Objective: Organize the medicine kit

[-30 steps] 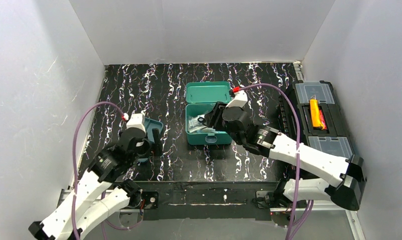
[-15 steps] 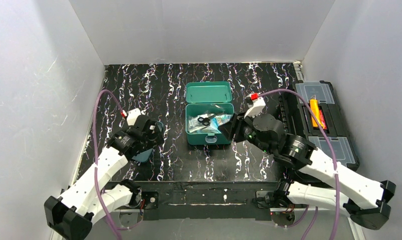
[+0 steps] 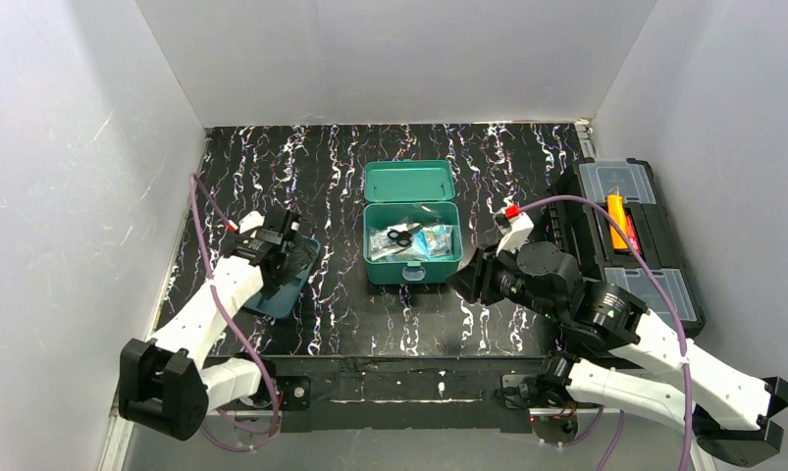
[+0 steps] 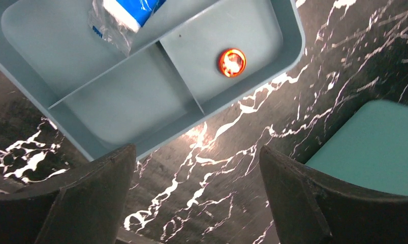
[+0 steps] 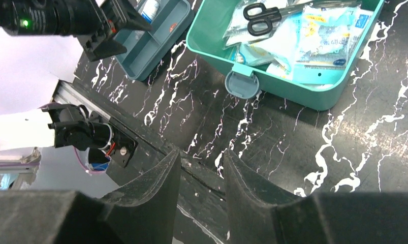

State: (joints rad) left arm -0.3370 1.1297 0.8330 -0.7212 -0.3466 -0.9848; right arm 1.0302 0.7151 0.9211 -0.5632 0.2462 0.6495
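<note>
The medicine kit stands open mid-table, its lid laid back. Black scissors lie on several packets inside it, and the latch hangs at its front wall. The darker blue inner tray lies left of the kit. It holds a blue-and-white packet and a small orange-red round thing. My left gripper hovers open over the tray's near-kit edge, empty. My right gripper hangs at the kit's front right, its jaws narrowly apart around nothing.
A black toolbox with clear lids lies along the right edge, an orange-yellow item in its middle. White walls close in three sides. The table's near edge and a metal rail run below the right gripper.
My right arm has pulled back out of the kit toward the near right, its jaws narrowing. My left arm has swung, and its gripper now sits over the tray's edge.
</note>
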